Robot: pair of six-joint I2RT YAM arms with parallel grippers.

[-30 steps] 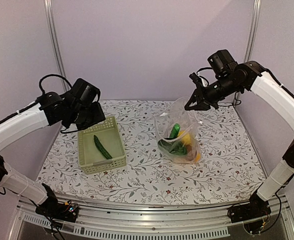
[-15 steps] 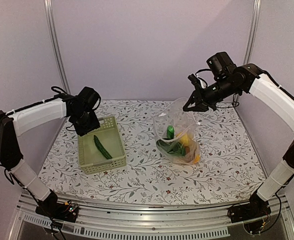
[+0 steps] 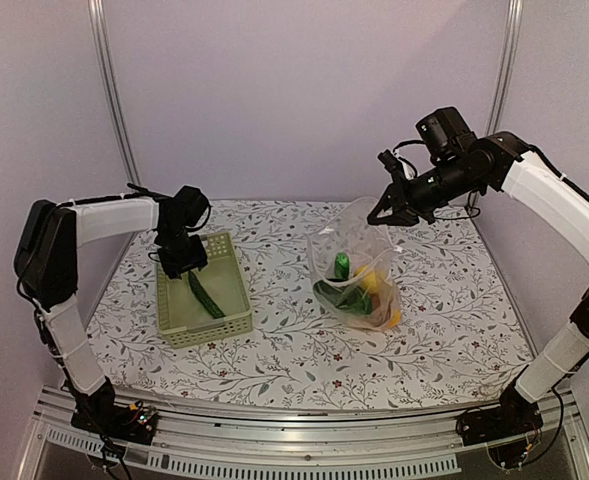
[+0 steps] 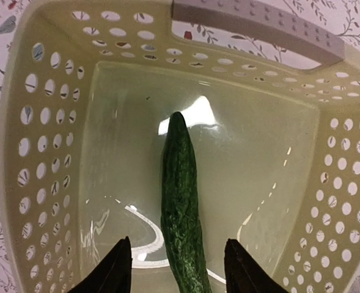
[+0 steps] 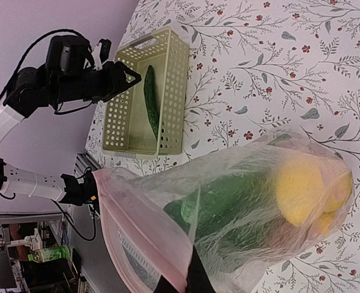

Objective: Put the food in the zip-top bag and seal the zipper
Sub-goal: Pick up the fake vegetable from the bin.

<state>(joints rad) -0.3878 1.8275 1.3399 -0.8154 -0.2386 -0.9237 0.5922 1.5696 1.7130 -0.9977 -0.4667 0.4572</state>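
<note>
With our right gripper (image 5: 183, 282) clamped on the zip-top bag (image 5: 247, 201), our left gripper (image 4: 177, 256), fingers apart, straddles the cucumber (image 4: 180, 195), seemingly ready to close.

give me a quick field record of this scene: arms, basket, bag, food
left gripper: open, fingers either side of the cucumber
right gripper: shut on the zip-top bag edge, holding it up
basket: holds only the cucumber
bag contents: lemons, dark green pieces
left to bag: cucumber
</note>
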